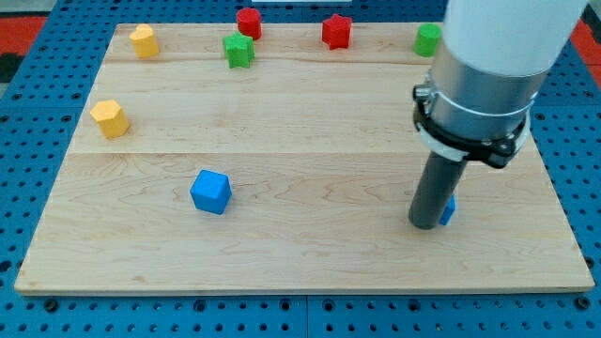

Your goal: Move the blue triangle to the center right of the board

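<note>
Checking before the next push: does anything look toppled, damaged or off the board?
Nothing stands out. All blocks sit on the board. The blue triangle is mostly hidden behind my tip, so its state is unclear.

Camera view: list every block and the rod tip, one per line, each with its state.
my tip: down on the board, touching the blue triangle's left side
blue triangle: mostly hidden behind the rod, lower right
blue cube: lying free, lower left
yellow block: free, left edge
yellow block: free, top left
green star: free, top
red cylinder: free, top edge
red star: free, top
green block: partly hidden by the arm
</note>
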You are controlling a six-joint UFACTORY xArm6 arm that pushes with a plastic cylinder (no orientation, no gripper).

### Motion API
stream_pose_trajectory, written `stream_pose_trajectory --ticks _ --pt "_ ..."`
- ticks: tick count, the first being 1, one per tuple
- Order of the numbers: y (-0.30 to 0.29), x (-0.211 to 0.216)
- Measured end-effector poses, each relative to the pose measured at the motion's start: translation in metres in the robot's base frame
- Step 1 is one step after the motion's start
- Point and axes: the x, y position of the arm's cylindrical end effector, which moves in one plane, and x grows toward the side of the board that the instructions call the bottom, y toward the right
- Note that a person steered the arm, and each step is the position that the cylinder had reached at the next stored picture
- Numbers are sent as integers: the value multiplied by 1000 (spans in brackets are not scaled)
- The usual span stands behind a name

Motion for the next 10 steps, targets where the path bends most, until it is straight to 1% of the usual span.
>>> stream_pose_trajectory --ticks 3,6,10 --pt "59 -28" --pt "79 -30" --pt "82 -107"
